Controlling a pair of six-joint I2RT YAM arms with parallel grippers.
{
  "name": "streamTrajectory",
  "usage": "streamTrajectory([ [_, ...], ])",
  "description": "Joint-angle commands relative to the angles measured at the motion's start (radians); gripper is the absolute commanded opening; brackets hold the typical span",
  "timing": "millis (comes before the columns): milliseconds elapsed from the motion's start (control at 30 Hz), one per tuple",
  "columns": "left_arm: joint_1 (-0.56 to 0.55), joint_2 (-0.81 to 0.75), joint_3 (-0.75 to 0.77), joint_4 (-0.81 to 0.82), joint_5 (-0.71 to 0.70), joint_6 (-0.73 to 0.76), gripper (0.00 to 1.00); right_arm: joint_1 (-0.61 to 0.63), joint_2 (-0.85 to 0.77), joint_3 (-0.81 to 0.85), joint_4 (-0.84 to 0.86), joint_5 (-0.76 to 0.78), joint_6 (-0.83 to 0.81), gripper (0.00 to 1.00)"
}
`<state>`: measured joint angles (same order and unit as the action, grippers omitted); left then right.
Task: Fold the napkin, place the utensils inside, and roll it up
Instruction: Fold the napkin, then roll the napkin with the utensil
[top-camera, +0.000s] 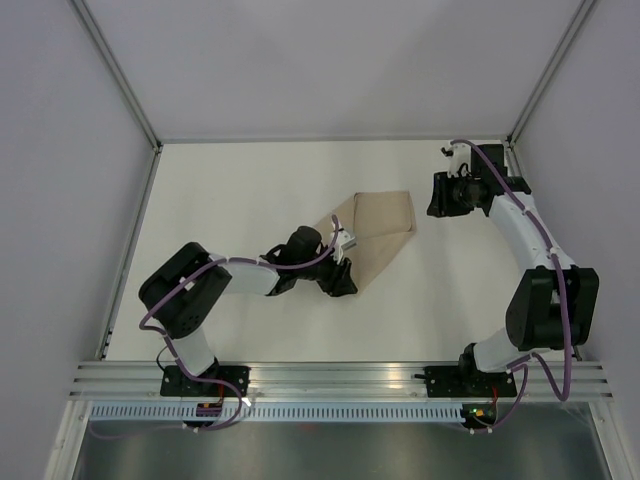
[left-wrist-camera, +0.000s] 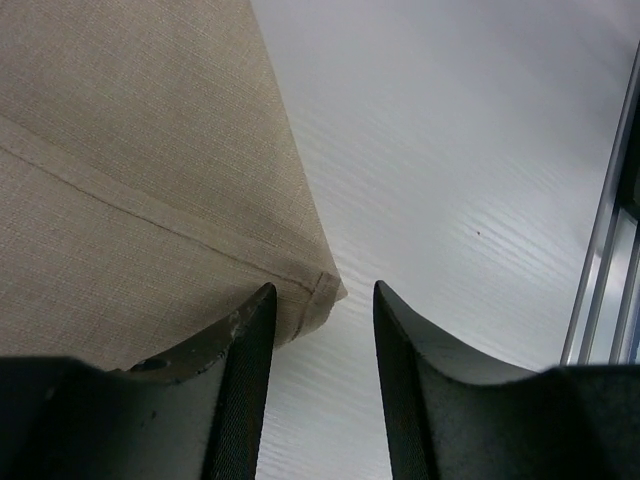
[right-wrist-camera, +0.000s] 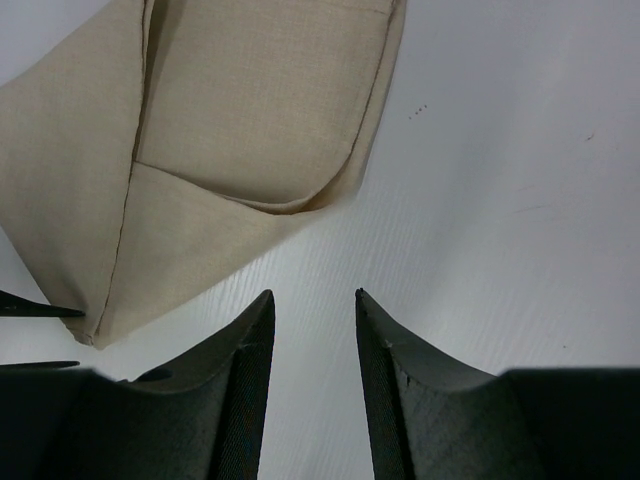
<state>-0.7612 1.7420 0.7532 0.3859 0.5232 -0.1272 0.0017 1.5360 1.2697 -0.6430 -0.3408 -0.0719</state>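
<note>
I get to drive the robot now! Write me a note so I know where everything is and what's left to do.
Left end effector: open and empty, low at the near corner of the tan square cloth napkin, one finger beside its hem.
Right end effector: open and empty, to the right of the napkin, not touching it.
Napkin: lies folded in layers in the middle of the white table.
Utensils: none show in any view.
Done: folding, at least partly.
Left: find the utensils, place them inside, then roll.
</note>
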Motion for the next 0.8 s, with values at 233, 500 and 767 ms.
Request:
streamTrajectory([
  [233, -0.015, -0.143, 0.087, -0.002, -0.060, 0.000, 0.76, 0.049, 0.052, 0.002, -0.017, -0.006, -0.003, 0.45],
  [500, 0.077, -0.202, 0.271, -0.218, -0.518, 0.014, 0.38, 0.103, 0.127, -0.024, -0.070, -0.020, -0.025, 0.43],
  [767, 0.223, 0.083, 0.552, -0.459, -0.589, -0.017, 0.02, 0.185, 0.194, -0.075, -0.047, 0.032, -0.002, 0.40],
])
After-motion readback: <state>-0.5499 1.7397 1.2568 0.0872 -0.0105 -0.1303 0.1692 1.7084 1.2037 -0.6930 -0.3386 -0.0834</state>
